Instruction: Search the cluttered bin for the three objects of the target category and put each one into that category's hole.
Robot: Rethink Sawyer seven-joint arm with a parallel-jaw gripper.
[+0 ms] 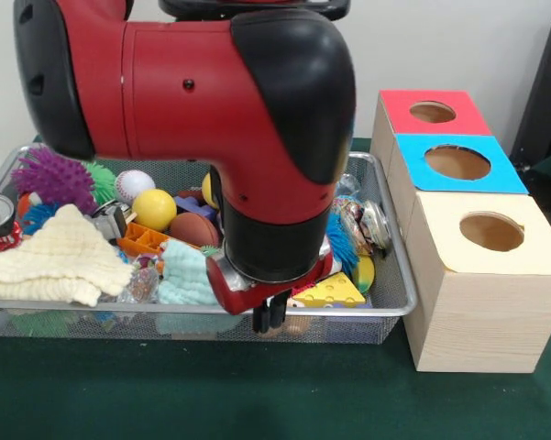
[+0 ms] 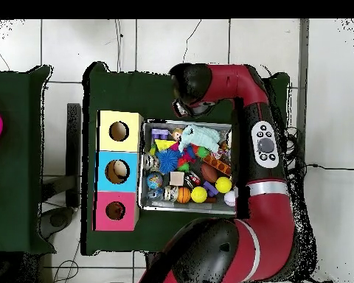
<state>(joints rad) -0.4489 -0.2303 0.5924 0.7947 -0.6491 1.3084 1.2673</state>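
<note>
The gripper (image 1: pixel 269 316) hangs at the bin's (image 1: pixel 390 302) near rim, its dark fingers (image 1: pixel 277 313) pressed close together, nothing visibly held. Behind them lie a yellow wedge (image 1: pixel 334 291), cream cloth (image 1: pixel 60 257) and yellow ball (image 1: pixel 154 209). Three boxes (image 1: pixel 481 275) with holes flank the bin's right edge on the surface (image 1: pixel 165 394).

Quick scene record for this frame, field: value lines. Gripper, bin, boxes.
gripper: low at the bin's front edge, fingers together, nothing seen held
bin: wire mesh, full of clutter
contents: yellow ball, purple spiky ball, cream cloth, cheese wedge toy
boxes: red, blue, cream, one top hole each, in a row beside the bin
</note>
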